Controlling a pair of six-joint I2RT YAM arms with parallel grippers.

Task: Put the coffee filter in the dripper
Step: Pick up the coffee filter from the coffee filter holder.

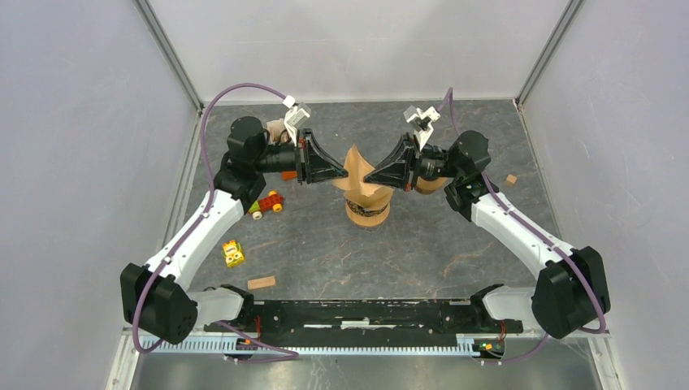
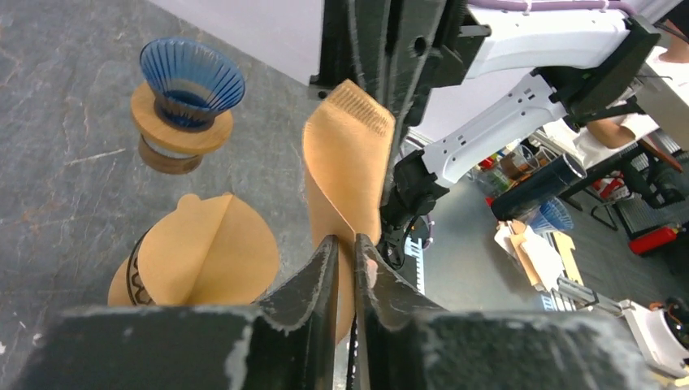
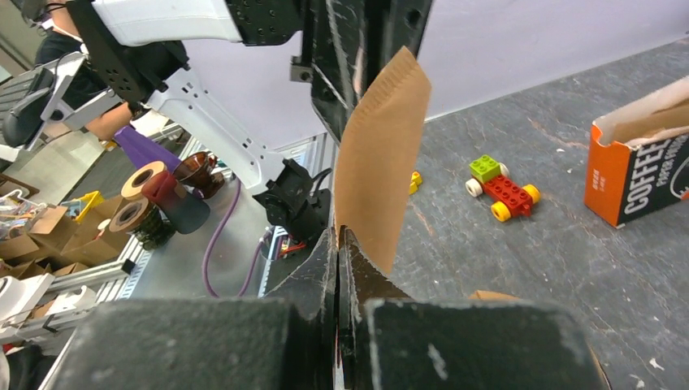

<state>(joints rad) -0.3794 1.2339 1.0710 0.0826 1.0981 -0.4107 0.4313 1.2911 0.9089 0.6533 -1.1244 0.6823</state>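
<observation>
A brown paper coffee filter (image 1: pixel 359 161) hangs in the air between my two grippers, above a dripper (image 1: pixel 367 213) at the table's middle. My left gripper (image 1: pixel 344 179) is shut on one edge of the filter (image 2: pixel 348 162), and my right gripper (image 1: pixel 367 178) is shut on the opposite edge (image 3: pixel 380 154). In the left wrist view the dripper below (image 2: pixel 134 276) holds another folded brown filter (image 2: pixel 203 248). A blue ribbed dripper (image 2: pixel 191 81) on a wooden base stands farther back, empty.
An orange coffee filter box (image 3: pixel 642 171) stands near the left arm. A red toy car (image 1: pixel 268 203), a yellow toy (image 1: pixel 233 253) and a wooden block (image 1: pixel 261 283) lie at the left. A small block (image 1: pixel 510 179) lies at the right.
</observation>
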